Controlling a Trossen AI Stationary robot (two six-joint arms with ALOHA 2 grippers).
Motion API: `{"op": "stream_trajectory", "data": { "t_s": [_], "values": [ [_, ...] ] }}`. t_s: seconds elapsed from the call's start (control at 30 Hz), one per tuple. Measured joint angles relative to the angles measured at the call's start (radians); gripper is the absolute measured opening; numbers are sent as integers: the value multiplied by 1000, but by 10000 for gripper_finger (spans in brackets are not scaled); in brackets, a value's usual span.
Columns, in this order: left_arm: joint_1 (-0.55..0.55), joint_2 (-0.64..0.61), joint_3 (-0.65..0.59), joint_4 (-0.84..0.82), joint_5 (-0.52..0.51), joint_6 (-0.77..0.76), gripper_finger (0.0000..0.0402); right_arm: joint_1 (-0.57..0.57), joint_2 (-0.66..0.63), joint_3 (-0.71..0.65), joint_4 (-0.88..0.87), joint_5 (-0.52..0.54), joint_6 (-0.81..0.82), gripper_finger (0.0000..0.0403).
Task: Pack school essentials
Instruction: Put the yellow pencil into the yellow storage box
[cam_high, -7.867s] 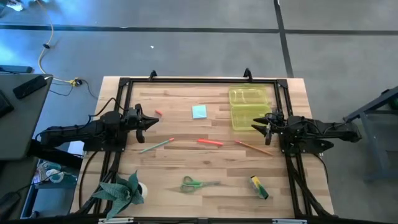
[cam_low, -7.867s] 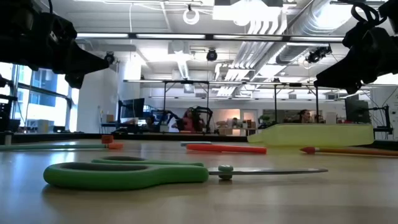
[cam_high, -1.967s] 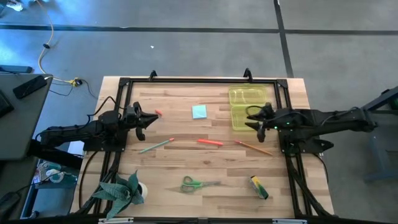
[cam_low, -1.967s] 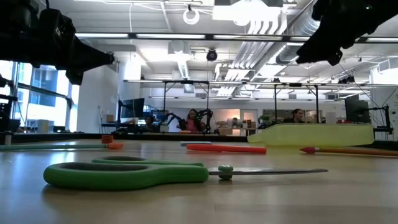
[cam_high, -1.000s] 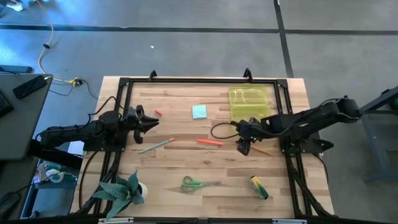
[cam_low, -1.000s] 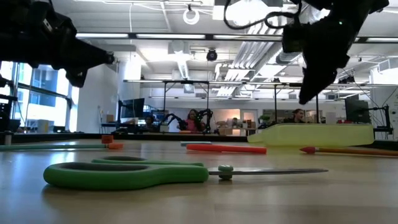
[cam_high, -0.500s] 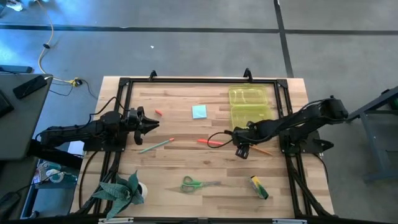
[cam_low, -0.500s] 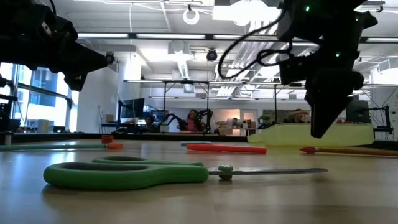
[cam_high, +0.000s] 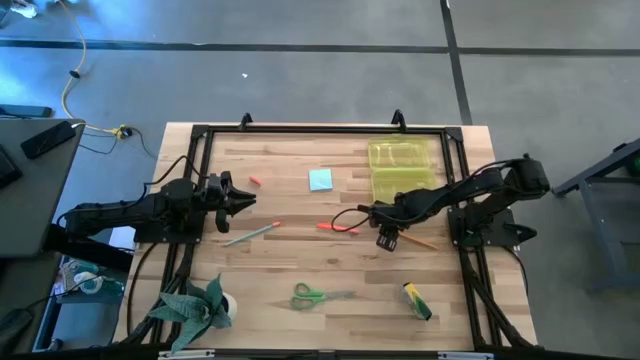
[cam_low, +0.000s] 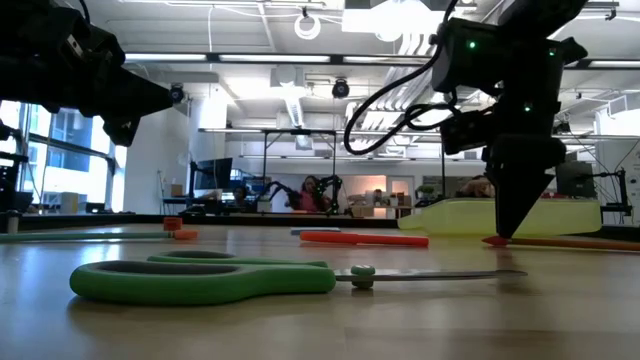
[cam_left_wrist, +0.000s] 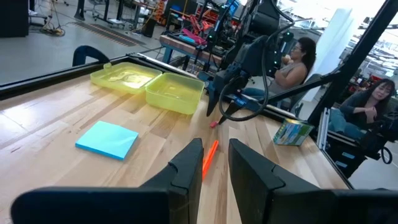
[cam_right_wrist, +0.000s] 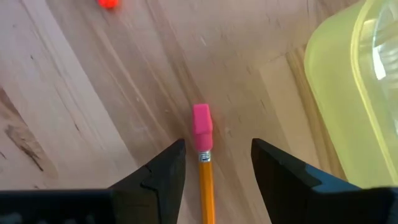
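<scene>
My right gripper (cam_high: 385, 238) (cam_right_wrist: 217, 149) points down, open, with its fingers on either side of the wooden pencil (cam_high: 420, 241) at the pink eraser end (cam_right_wrist: 201, 127), touching nothing. In the low view its fingertips (cam_low: 515, 225) reach almost to the table. The red-orange marker (cam_high: 338, 228), green pencil (cam_high: 250, 234), light-blue note pad (cam_high: 320, 179), tiny red piece (cam_high: 254, 181) and green-handled scissors (cam_high: 315, 294) lie flat on the table, and the small yellow-green box stands on its edge. My left gripper (cam_high: 242, 197) (cam_left_wrist: 214, 165) waits at the table's left, open by a narrow gap.
The open translucent yellow case (cam_high: 403, 172) lies near the far right corner, just beyond the right gripper. A green leafy plant (cam_high: 195, 308) stands at the near left corner. A dark frame (cam_high: 300, 130) runs around the table's edges. People sit beyond the table (cam_left_wrist: 292, 59).
My right gripper has moved slightly toward the table's left and come down toward the table, ending with its fingers pointing down over the wooden pencil's eraser end. The pencil and the other things have stayed where they were.
</scene>
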Motion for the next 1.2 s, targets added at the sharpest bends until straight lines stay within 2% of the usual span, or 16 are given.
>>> {"op": "stream_trajectory", "data": {
  "t_s": [0.37, 0.47, 0.73, 0.8, 1.0, 1.2],
  "values": [
    [0, 0, 0, 0, 0, 0, 70, -2, 75, 4, 27, -3, 0, 164],
    [0, 0, 0, 0, 0, 0, 70, -2, 74, 3, 29, -9, 0, 137],
    [0, 0, 0, 0, 0, 0, 70, -1, 72, 2, 31, -24, -3, 25],
    [0, 0, 0, 0, 0, 0, 70, -1, 72, 2, 31, -28, -25, 11],
    [0, 0, 0, 0, 0, 0, 70, -2, 57, 12, 32, -36, -53, 19],
    [0, 0, 0, 0, 0, 0, 70, -2, -16, 61, 35, -37, -115, 7]
  ]
}}
